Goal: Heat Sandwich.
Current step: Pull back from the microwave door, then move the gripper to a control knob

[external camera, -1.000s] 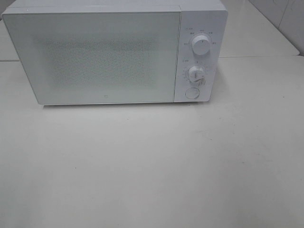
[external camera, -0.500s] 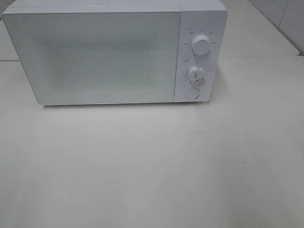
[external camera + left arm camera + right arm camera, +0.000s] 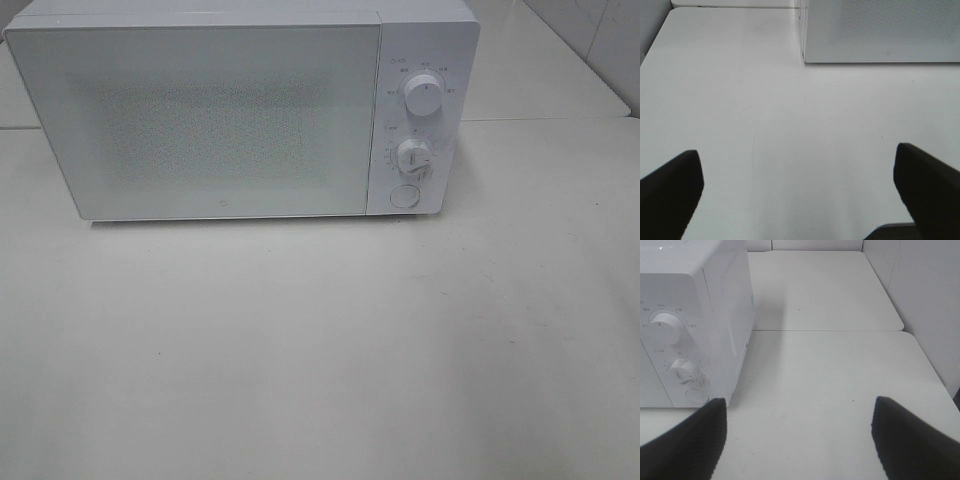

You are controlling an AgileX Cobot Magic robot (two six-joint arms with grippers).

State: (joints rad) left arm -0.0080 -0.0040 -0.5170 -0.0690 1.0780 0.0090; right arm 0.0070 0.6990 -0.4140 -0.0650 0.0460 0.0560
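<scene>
The sandwich is out of view. A white microwave (image 3: pixel 200 120) stands at the back of the table with its door shut; two dials (image 3: pixel 424 96) and a round button (image 3: pixel 404 196) sit on its right panel. Neither arm shows in the exterior high view. In the left wrist view my left gripper (image 3: pixel 797 182) is open over bare table, its dark fingers (image 3: pixel 670 185) wide apart, with the microwave's (image 3: pixel 880 30) lower left corner ahead. My right gripper (image 3: pixel 797 430) is open too, nothing between its fingers (image 3: pixel 912 435), beside the microwave's (image 3: pixel 695 325) dial side.
The white table (image 3: pixel 320 350) stretches in front of the microwave. A seam (image 3: pixel 830 331) joins it to a second table behind. A wall (image 3: pixel 920 295) rises along the right side.
</scene>
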